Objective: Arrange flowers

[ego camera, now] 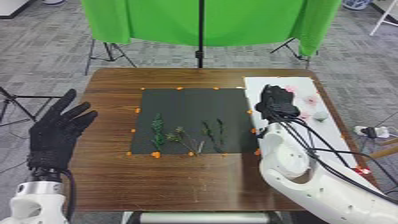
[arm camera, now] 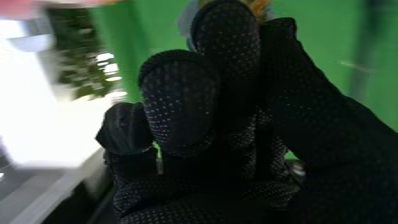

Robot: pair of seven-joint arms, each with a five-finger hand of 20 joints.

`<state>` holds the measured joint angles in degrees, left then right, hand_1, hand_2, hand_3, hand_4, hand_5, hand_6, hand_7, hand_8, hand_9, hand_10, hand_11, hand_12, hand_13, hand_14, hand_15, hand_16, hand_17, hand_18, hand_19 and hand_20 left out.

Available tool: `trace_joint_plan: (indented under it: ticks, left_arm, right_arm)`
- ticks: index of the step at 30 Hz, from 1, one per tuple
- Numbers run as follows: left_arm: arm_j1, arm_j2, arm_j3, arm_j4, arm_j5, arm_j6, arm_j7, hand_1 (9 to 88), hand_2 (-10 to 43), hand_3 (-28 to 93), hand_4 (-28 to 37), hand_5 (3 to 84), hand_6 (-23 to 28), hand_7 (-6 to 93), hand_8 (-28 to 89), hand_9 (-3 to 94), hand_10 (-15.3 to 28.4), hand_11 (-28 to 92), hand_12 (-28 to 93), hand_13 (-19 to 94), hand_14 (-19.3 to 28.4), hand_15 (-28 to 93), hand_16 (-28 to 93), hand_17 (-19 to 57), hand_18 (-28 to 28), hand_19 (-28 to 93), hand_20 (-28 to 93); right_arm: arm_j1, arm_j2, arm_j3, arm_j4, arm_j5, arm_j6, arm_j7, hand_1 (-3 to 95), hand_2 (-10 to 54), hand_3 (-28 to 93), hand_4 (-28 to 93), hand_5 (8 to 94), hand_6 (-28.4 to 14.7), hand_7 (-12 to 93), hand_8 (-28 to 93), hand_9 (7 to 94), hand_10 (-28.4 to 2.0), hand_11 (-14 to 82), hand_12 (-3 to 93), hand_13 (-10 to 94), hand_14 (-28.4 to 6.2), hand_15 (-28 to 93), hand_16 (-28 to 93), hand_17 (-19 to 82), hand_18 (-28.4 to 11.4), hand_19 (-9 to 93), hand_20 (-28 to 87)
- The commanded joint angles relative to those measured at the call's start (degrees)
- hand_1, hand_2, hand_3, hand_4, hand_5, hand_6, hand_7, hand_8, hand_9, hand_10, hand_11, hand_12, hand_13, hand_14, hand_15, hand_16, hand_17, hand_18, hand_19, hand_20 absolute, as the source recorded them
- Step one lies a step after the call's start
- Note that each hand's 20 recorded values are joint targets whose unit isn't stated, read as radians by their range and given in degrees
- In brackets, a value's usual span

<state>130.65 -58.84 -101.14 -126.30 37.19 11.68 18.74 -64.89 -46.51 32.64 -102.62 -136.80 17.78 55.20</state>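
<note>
One big brown table [ego camera: 178, 187] has a black mat [ego camera: 191, 107] in the middle and a white sheet [ego camera: 275, 81] at right. At left, the left hand [ego camera: 53, 135] has its fingers apart. The right hand [ego camera: 278, 102] is over the sheet; its fingers are curled. Green plants [ego camera: 158, 132] lie on the mat's near half. Pink flowers [ego camera: 311, 100] are by the right hand.

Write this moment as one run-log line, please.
Arrange flowers | right hand over white sheet | pink flowers on sheet | left hand open at left | stems on black mat
</note>
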Motion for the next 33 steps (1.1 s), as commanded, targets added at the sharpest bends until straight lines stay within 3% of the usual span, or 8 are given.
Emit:
trace_joint_plan:
  ticks: [1, 3, 7, 12, 14, 19, 26, 33]
  left_arm:
    - [-4.41, 0.88, 0.42, 1.37, 0.09, -1.17, -2.75, 21.6, 6.3, 78, -28.3, 33.1, 6.2, 13.4, -10, 33.4, 19.0, 24, 13, 26, 27.1, 51, -6, -8.1, 28.4, 53, 17]
    - [-6.04, 1.04, 0.75, 1.56, 0.5, -1.7, -3.72, 21.6, 6.3, 78, -28.3, 33.2, 6.3, 13.4, -10, 33.4, 19.0, 24, 13, 26, 27.1, 51, -6, -8.1, 28.4, 53, 17]
    - [-9.28, 3.24, 2.13, 1.74, 0.69, -1.65, -3.66, 21.9, 6.2, 78, -28.3, 33.2, 6.3, 13.4, -10, 33.4, 19.1, 24, 13, 26, 27.2, 51, -6, -8.0, 28.4, 53, 17]
    - [-10.48, 5.76, 2.35, 1.17, 0.72, -0.71, -2.74, 22.1, 6.2, 78, -28.3, 33.2, 6.3, 13.4, -10, 33.5, 19.1, 24, 13, 26, 27.1, 51, -6, -8.0, 28.4, 53, 18]
    - [-12.18, 6.16, 3.31, 1.67, 0.64, -1.02, -3.03, 22.0, 6.1, 78, -28.3, 33.2, 6.3, 13.3, -10, 33.5, 19.1, 24, 13, 26, 27.1, 51, -6, -8.0, 28.4, 53, 18]
    - [-16.14, 6.66, 5.59, 3.1, 0.95, -1.89, -3.63, 22.1, 6.1, 78, -28.3, 33.2, 6.4, 13.3, -10, 33.5, 19.1, 24, 13, 26, 27.1, 51, -6, -7.9, 28.4, 53, 18]
    - [-17.15, 6.37, 6.56, 3.44, 0.88, -1.77, -3.17, 22.2, 6.1, 78, -28.3, 33.3, 6.4, 13.2, -10, 33.5, 19.2, 24, 13, 26, 27.2, 51, -6, -7.9, 28.4, 53, 18]
    - [-19.33, 5.27, 7.43, 4.59, 1.19, -2.81, -3.82, 22.2, 6.1, 78, -28.3, 33.3, 6.5, 13.3, -10, 33.5, 19.2, 24, 13, 26, 27.3, 51, -6, -7.9, 28.4, 53, 18]
  right_arm:
    - [2.9, -17.42, -2.99, -0.9, 1.97, -5.54, -13.01, 56.6, -9.5, 73, -28, 87.5, -0.4, 23, 3, 93.7, -6.2, 24.9, 31.3, 83, -5.1, 62, 21, 34, -26.2, 93, 56]
    - [4.24, -20.99, -4.79, 0.73, 2.15, -6.61, -16.46, 55.5, -9.5, 74, -28, 87.5, -0.2, 23, 4, 93.7, -6.2, 25.0, 31.0, 82, -5.0, 63, 22, 34, -26.0, 93, 56]
    - [5.66, -27.49, -5.84, 4.63, 2.56, -9.81, -24.24, 55.2, -9.5, 74, -28, 87.0, -0.2, 23, 3, 93.7, -6.3, 25.2, 30.8, 81, -4.9, 63, 23, 32, -25.6, 93, 56]
    - [1.48, -35.87, -0.95, 9.1, -2.43, -16.88, -35.96, 55.3, -9.5, 74, -28, 86.0, -0.1, 23, 3, 93.7, -6.4, 25.5, 30.4, 79, -5.3, 64, 24, 30, -24.9, 93, 55]
    - [3.03, -36.12, -3.07, 10.62, -1.68, -16.52, -35.38, 55.4, -9.5, 74, -28, 85.6, 0.1, 24, 3, 93.7, -6.2, 21.0, 33.7, 78, -5.2, 65, 24, 30, -24.8, 93, 55]
    - [7.24, -34.33, -8.9, 12.24, 1.35, -16.97, -32.56, 55.4, -9.5, 73, -28, 85.2, 0.9, 24, 2, 93.4, -6.3, 20.7, 33.8, 76, -5.4, 66, 24, 28, -24.7, 93, 55]
    - [8.11, -34.47, -10.92, 14.81, -0.29, -19.35, -30.69, 55.9, -9.5, 70, -28, 84.6, 2.9, 22, 1, 92.0, -5.8, 21.7, 33.9, 74, -5.1, 68, 24, 26, -23.8, 93, 54]
    - [6.78, -36.2, -8.19, 16.37, -3.93, -21.03, -32.04, 56.0, -9.5, 66, -28, 83.8, 4.0, 20, -1, 90.7, -5.6, 23.0, 33.2, 72, -4.9, 70, 22, 26, -23.4, 93, 54]
